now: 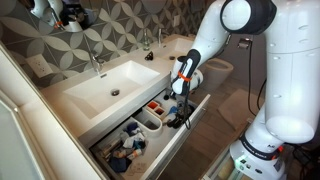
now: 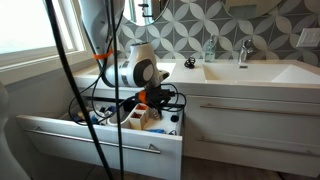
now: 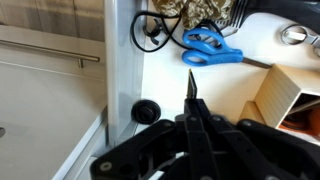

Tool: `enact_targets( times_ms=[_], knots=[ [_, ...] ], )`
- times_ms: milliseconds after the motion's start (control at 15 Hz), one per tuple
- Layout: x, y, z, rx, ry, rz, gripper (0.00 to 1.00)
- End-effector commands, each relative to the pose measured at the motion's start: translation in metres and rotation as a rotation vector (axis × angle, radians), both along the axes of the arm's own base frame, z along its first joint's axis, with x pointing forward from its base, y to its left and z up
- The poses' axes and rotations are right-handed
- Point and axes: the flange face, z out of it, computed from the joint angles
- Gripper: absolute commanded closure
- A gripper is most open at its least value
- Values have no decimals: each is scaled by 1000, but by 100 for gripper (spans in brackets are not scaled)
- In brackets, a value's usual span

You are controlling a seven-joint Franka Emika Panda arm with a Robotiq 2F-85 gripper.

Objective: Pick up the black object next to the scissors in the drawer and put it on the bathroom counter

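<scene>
Black object [image 3: 147, 110], small and round, lies in the wrist view on the white floor of the drawer [image 3: 255, 45], close against its side wall. The hand [image 3: 190, 82] hangs just beside it, its fingers pressed together on a thin, dark, pointed thing. Blue scissors [image 3: 210, 45] lie farther along the floor, touching a loop of black cord [image 3: 150, 30]; a wooden box [image 3: 275, 95] stands at the edge of the frame.

In an exterior view the arm [image 1: 205, 45] bends down from above the counter [image 1: 70, 100], beside the sink [image 1: 115, 85], into the open drawer.

In an exterior view the arm's wrist dips behind the drawer front [image 2: 100, 145]; the object can be made out there.
</scene>
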Motion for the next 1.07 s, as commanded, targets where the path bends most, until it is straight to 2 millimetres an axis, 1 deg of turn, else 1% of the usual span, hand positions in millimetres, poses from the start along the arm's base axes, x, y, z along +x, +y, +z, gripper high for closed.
enact_targets(
  times_ms=[0, 267, 467, 600, 667, 733, 800, 867, 933, 1000],
  knots=[
    [-15, -1, 50, 36, 46, -24, 99],
    [-22, 0, 109, 109, 87, -45, 99],
    [-20, -8, 157, 193, 83, -97, 99],
    [-22, -15, 187, 252, 52, -118, 99],
    [-23, -18, 199, 274, 32, -131, 99],
    [-25, -21, 212, 318, -28, -133, 99],
    [-17, -16, 190, 255, 21, -135, 97],
    [-18, -19, 202, 277, -8, -136, 97],
    [-20, -21, 210, 288, -24, -137, 97],
    [-21, -22, 212, 294, -30, -138, 97]
  ],
)
